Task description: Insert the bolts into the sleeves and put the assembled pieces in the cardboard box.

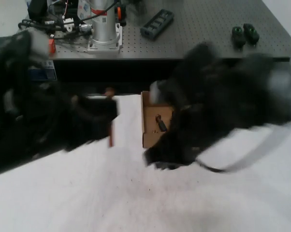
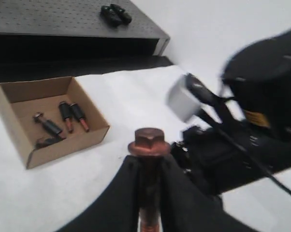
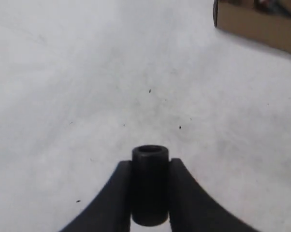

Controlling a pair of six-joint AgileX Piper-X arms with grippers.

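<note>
White cloth (image 1: 136,193) spread over the near bench, flecked with a few dark specks. Behind it, a raised dark perforated board (image 1: 208,43) along the far side. Far left on the board, a silver post (image 1: 104,24) among tangled cables (image 1: 53,24). Toward the middle, a dark ridged block (image 1: 156,22). Far right, two small dark pieces marked with green (image 1: 244,34). Past the right corner, a plain pale surface (image 1: 285,12).

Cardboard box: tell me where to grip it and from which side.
Pinch one thin upright wall of the cardboard box at its rim, coming straight down from above: the top is open. Choose a stretch clear of the assembled pieces lying inside.
</note>
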